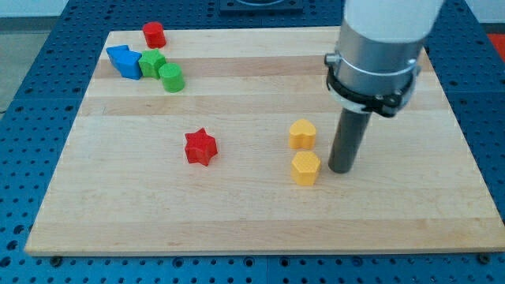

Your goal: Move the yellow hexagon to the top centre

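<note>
The yellow hexagon [305, 168] lies on the wooden board [260, 213] a little right of the middle, toward the view's bottom. My tip [340, 168] stands just to its right, a small gap away. A second yellow block [302, 134], heart-like in shape, sits just above the hexagon, to the upper left of my tip.
A red star [200, 147] lies left of the middle. At the top left are a red block [153, 35], a blue block [125, 61], a green block [151, 63] and a green cylinder [171, 78] close together. The arm's grey body [377, 47] hangs over the upper right.
</note>
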